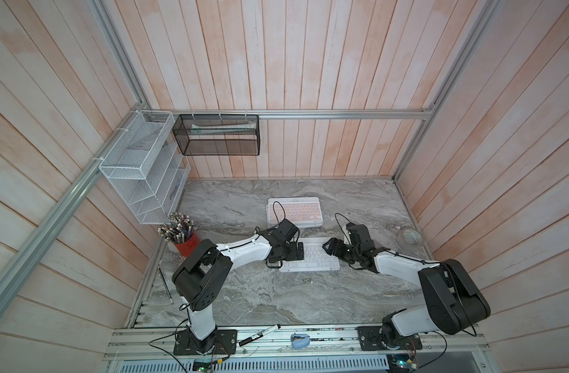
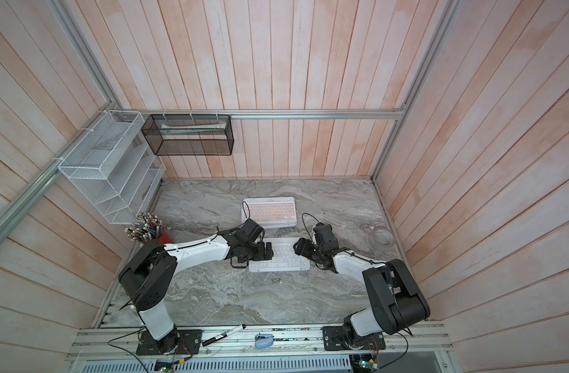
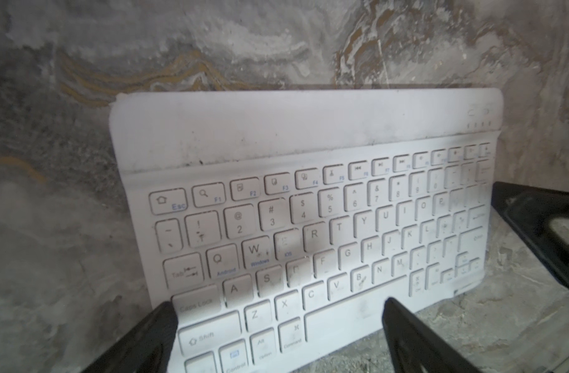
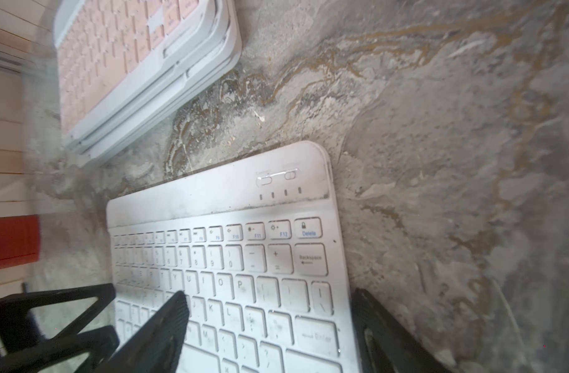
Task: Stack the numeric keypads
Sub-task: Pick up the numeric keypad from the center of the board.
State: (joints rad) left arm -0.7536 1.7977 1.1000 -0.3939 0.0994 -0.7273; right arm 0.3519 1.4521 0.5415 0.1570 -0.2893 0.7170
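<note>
Tools first. Left tool [image 3: 276,336]: jaws wide apart, nothing held. Its black ribbed fingers [image 3: 153,332] straddle the Caps Lock end of the slim white-framed, white-keyed keypad [image 1: 315,258]; contact cannot be told. Right tool [image 4: 270,326]: jaws also apart, nothing clamped. One finger is over the letter keys, its partner just outside the short edge by the Enter key.

White-keyed keypad lies flat on the grey marble-patterned surface [image 1: 244,290], between the two arms. Behind it, near but apart, sits the pile of white-framed keypads [image 1: 296,211], a pink-keyed one on top. Layer count cannot be read; in the right wrist view the frames sit slightly offset.

Judgement: step in hand is the two-armed pickup of the one loose keypad, apparently the last. The next move calls for each tool to close on its own end of the thin slab. Then lift level, carry back over the pile, square the edges and lower gently so the offset layers do not slide.
</note>
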